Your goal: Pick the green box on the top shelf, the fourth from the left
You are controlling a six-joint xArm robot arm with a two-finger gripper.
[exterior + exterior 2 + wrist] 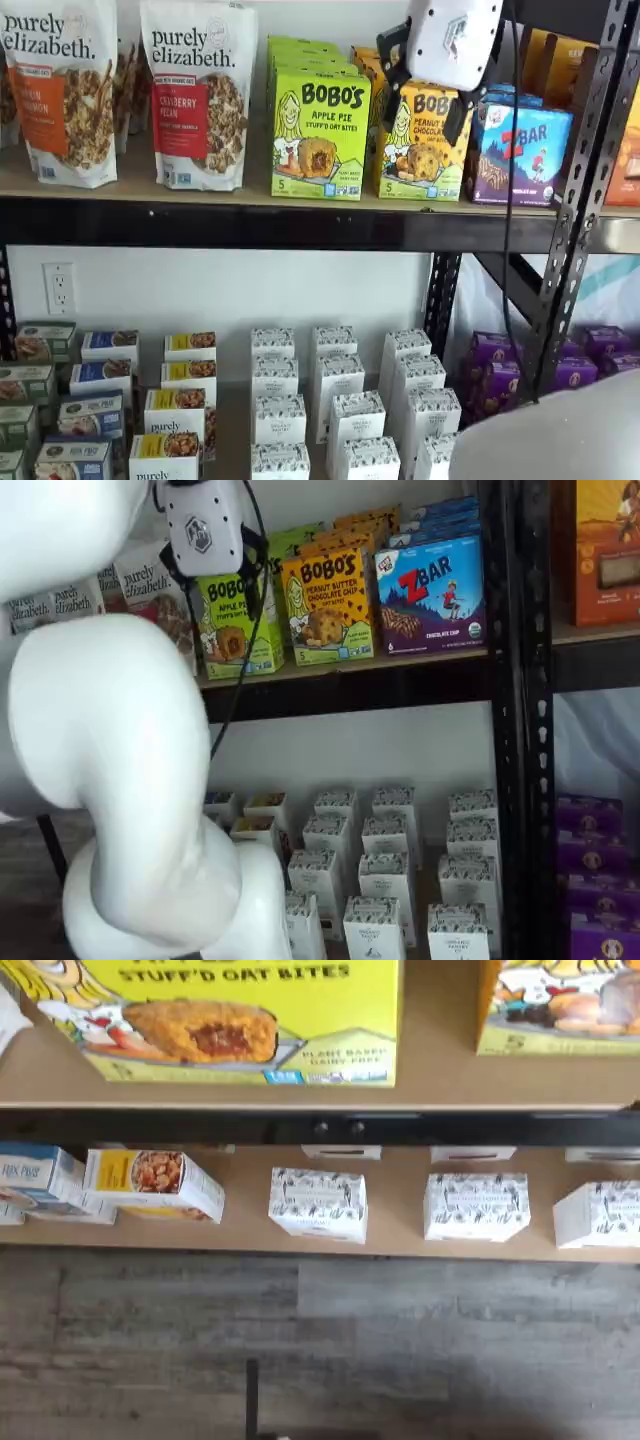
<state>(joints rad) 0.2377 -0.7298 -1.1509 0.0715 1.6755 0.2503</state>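
The green box [320, 135] stands upright on the top shelf [200, 225], marked Bobo's Apple Pie, with more green boxes behind it. It also shows in a shelf view [235, 630] and at the top of the wrist view [240, 1020]. My gripper [425, 95] hangs in front of the shelf. From this camera it overlaps the green box. In a shelf view the gripper [212, 575] is level with the green box's top and apart from it. Its two black fingers stand apart with nothing between them.
Purely Elizabeth bags [195, 95] stand left of the green box, and a blue ZBar box [520, 155] stands to the right. Black uprights [585, 180] frame the right side. The lower shelf holds white patterned boxes [318, 1205] and small cartons [155, 1182]. The arm's white links [110, 780] fill the left foreground.
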